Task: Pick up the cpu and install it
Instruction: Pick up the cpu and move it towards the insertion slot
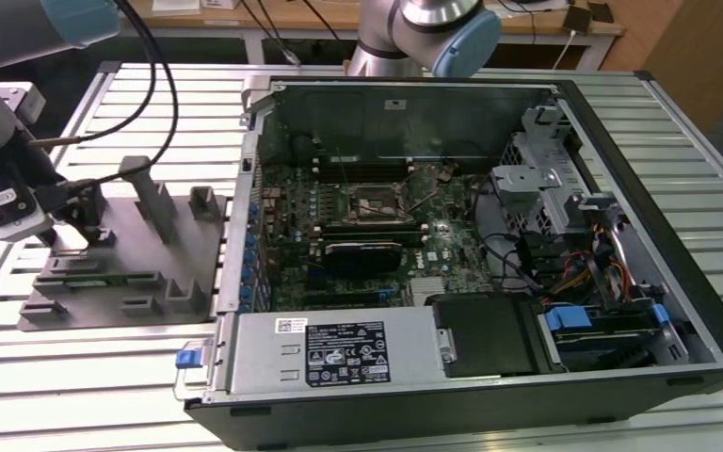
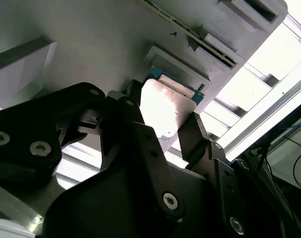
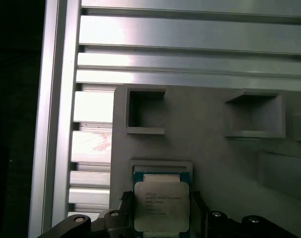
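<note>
The cpu [image 3: 161, 206] is a small silvery square chip with a green rim, sitting at a shallow pocket of the grey fixture [image 3: 214, 129]. My gripper [image 3: 161, 210] straddles it, its black fingers [image 2: 194, 134] lying against two opposite edges of the cpu [image 2: 162, 106]. In the exterior view my gripper [image 1: 79, 231] is low over the grey fixture [image 1: 110, 273] at that view's left, outside the computer case. The motherboard socket [image 1: 380, 202] sits inside the open case, well to the exterior view's right of my gripper.
The open black computer case [image 1: 663, 282] takes up the middle and right of the slatted metal table [image 1: 98, 377]. Upright grey fixture blocks [image 1: 148, 193] stand close to my gripper. A second arm [image 1: 443, 33] stands behind the case. Cables hang beside my arm.
</note>
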Tool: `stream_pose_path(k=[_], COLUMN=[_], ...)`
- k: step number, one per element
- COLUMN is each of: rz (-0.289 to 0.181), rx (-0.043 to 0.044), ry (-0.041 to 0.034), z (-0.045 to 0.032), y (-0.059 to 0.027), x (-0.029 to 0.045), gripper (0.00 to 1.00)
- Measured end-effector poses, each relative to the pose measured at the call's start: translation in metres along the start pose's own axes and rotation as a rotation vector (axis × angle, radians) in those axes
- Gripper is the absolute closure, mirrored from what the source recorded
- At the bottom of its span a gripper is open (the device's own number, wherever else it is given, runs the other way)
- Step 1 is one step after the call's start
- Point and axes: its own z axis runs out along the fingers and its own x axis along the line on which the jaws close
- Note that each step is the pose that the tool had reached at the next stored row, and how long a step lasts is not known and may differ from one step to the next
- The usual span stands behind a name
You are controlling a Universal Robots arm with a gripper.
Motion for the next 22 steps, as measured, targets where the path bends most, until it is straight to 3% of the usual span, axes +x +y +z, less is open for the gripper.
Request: stream_pose_path(k=[7, 22], rz=[0.0, -0.001], rx=[0.0001, 0.0005], ry=[-0.0027, -0.0208], z=[-0.0146, -0.0421], y=[0.001, 0.0031], x=[0.0, -0.0001], gripper=[0.46, 0.46])
